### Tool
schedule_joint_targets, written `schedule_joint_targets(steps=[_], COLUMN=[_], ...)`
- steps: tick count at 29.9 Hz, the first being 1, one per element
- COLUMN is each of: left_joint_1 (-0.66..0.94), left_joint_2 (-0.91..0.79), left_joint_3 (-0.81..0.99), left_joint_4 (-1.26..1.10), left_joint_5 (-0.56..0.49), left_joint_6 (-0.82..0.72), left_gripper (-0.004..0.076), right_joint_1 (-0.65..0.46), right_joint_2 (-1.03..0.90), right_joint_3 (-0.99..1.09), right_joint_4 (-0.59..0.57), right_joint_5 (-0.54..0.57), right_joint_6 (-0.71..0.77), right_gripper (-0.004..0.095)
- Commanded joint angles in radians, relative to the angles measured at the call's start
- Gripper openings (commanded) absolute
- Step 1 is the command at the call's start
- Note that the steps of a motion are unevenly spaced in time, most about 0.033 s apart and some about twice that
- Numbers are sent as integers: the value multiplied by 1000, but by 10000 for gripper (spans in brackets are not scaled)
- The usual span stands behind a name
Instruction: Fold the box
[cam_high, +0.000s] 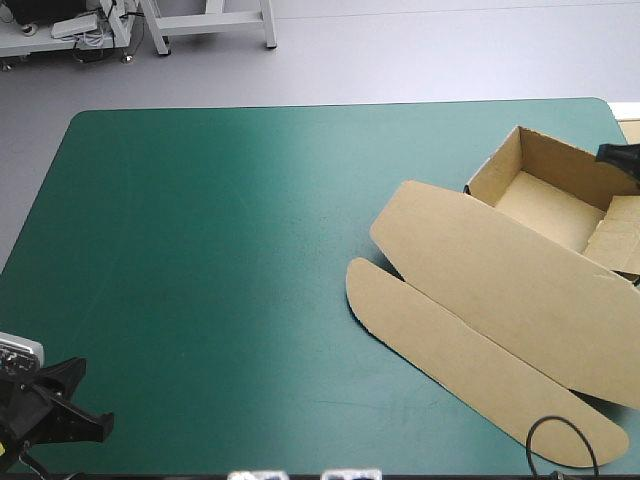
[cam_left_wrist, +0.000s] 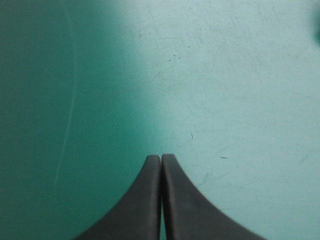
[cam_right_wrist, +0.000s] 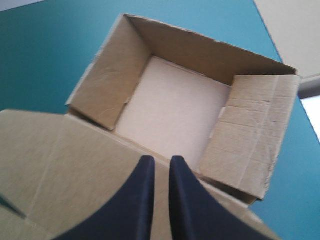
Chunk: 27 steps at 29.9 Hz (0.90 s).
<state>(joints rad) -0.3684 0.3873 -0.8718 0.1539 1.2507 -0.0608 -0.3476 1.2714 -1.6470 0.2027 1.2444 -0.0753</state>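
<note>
Brown box (cam_high: 500, 270) could spring apart: its loose-looking flap (cam_right_wrist: 250, 135) leans inward, while left gripper (cam_left_wrist: 161, 159) hangs closed and right gripper (cam_right_wrist: 161, 159) is still closing, both empty

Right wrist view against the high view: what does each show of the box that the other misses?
Only the right wrist view: the whole uncovered part of the box's floor, the entire creased side flap leaning in over the rest, and the right end effector aimed at its lid-side edge. Only the high view: most of the flat lid, its long rounded flap on the teal-green cover, and the left end effector at that cover's near left corner. Both: an open brown tray with raised walls.
</note>
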Motion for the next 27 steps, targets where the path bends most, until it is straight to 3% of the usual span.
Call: schedule_joint_targets(steps=[1, 5, 15, 24, 27], left_joint_1=[-6, -6, -6, -6, -6], left_joint_2=[16, 14, -63, -235, -243], left_joint_3=[14, 71, 175, 288, 304], left_joint_4=[-8, -49, -135, -135, -146], left_joint_5=[-80, -110, -158, -148, -89], left_joint_6=[1, 1, 5, 5, -2], left_gripper=[-9, -9, -9, -9, -9], right_joint_1=[73, 144, 148, 148, 148], right_joint_2=[-211, -462, -961, -1081, -1081], right_joint_3=[96, 298, 805, 1012, 1042], right_joint_4=[37, 37, 9, 74, 78], right_joint_5=[5, -10, -34, -112, -138], right_joint_6=[-46, -48, -54, -64, -64], right_gripper=[-9, -13, -13, -13, -13])
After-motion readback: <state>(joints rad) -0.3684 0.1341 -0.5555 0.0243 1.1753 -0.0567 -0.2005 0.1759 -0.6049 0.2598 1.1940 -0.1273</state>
